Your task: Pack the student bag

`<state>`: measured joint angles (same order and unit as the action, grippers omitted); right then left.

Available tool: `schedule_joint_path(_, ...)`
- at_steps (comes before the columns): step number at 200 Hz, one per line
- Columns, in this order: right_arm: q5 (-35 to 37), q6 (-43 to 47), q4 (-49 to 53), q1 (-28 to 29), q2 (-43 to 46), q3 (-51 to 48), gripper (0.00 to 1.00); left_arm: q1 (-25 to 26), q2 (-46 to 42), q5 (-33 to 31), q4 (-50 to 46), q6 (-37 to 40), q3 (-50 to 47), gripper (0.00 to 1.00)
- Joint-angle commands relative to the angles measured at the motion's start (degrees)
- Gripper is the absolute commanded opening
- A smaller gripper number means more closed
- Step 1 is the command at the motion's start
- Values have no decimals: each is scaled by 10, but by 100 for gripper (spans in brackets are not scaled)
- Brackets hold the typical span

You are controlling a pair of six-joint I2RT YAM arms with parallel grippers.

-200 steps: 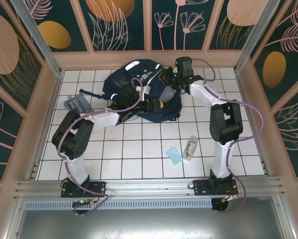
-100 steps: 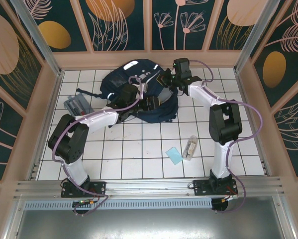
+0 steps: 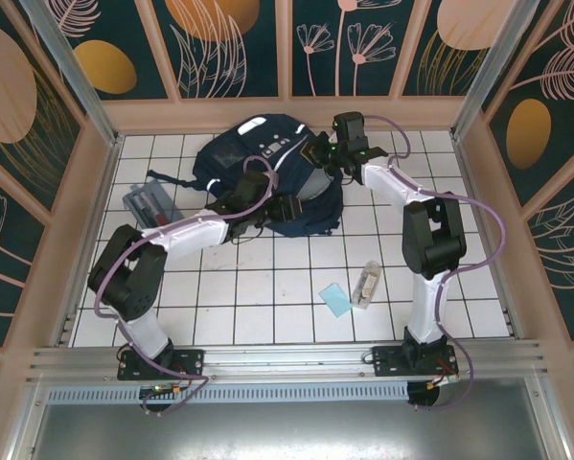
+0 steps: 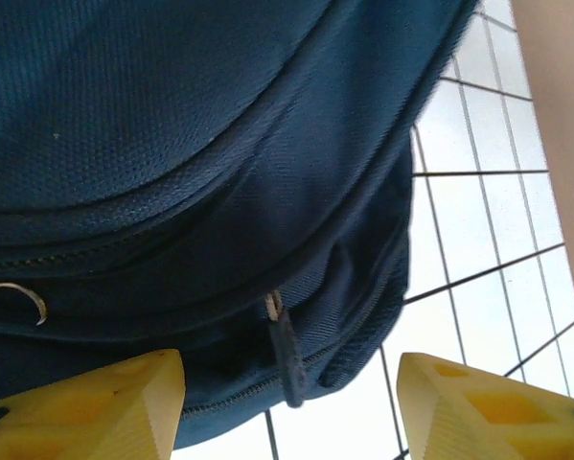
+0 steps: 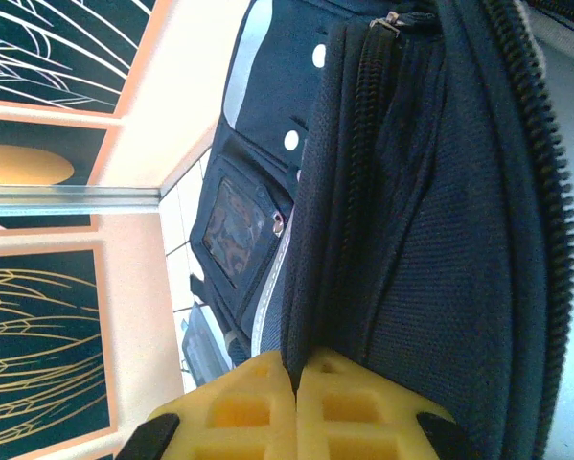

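On student bag (image 3: 241, 153) fabric, right gripper (image 5: 295, 376)

Student bag (image 3: 231, 153) at table (image 3: 267, 287) rear; pouch (image 3: 150, 202) left; card (image 3: 336, 299) front-right.

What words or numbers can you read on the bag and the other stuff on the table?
Nothing can be read here.
student bag: no letters seen; marks in its window pocket are too blurred to read.
blue card: too small to tell.
wall panels: only plant drawings, no words.
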<state>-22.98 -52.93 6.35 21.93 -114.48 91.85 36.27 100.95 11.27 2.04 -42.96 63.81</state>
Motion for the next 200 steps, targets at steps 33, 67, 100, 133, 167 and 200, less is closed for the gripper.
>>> schedule_joint_path(33, -16, -5, -47, 14, 38, -7, 0, 19, 75, -28, -42, -3, 62, 52)
schedule_joint_path(67, -16, -4, -50, 14, 44, -17, 0, 19, 95, -77, -84, 25, 95, 19)
schedule_joint_path(100, -15, -1, -52, 7, 48, -28, 0, 18, 89, -92, -113, 49, 103, 0)
schedule_joint_path(133, -2, 6, -54, -6, 60, -56, 0, 18, 51, -47, -113, 56, 85, 0)
schedule_joint_path(167, 0, 13, -59, -20, 72, -85, 0, 17, 11, -8, -125, 68, 74, 0)
schedule_joint_path(200, 0, 33, -47, -26, 78, -87, 0, 5, 11, -58, -189, 122, 87, 0)
